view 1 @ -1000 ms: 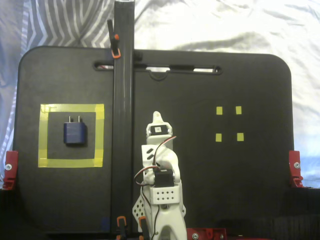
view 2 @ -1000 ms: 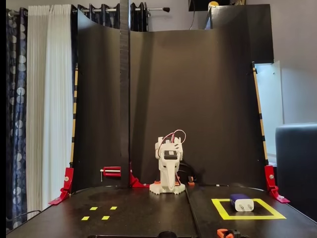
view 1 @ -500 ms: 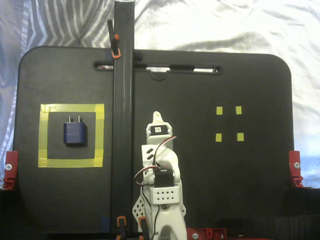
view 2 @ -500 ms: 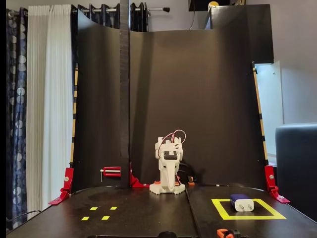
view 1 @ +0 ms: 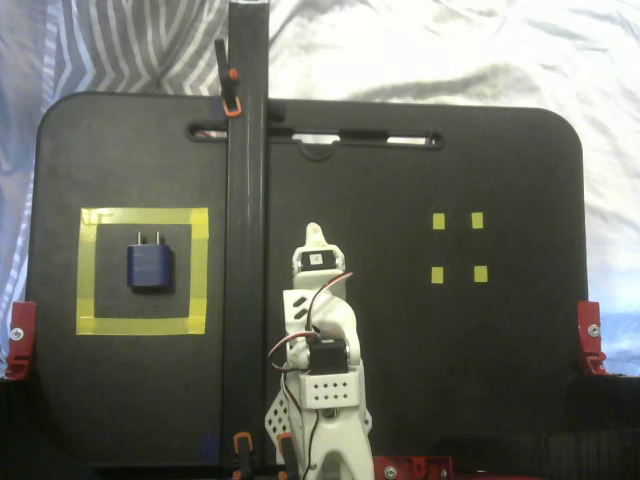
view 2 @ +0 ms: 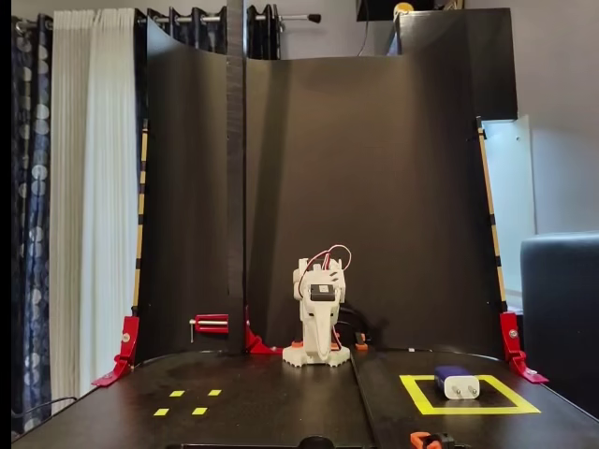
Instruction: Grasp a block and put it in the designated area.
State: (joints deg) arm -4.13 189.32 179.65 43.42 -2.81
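Lying inside the square yellow-tape designated area (view 1: 143,326), rounded navy block (view 1: 150,267), arm folded, jaws' state unclear.

block (view 1: 150,267) inside the designated area (view 1: 88,272) at the top-down fixed view's left, four tape squares (view 1: 458,247) far right

I find no writing, label, brand, number or sign that can be read in either fixed view. My own white arm (view 1: 318,330) bears no legible mark, and neither does the block (view 1: 150,266) inside the designated area (view 1: 142,325). The four small yellow tape squares (view 1: 438,222) on the black board (view 1: 480,340) are blank. The red clamps (view 1: 590,335) at the board's edges show only bolt heads, no lettering.
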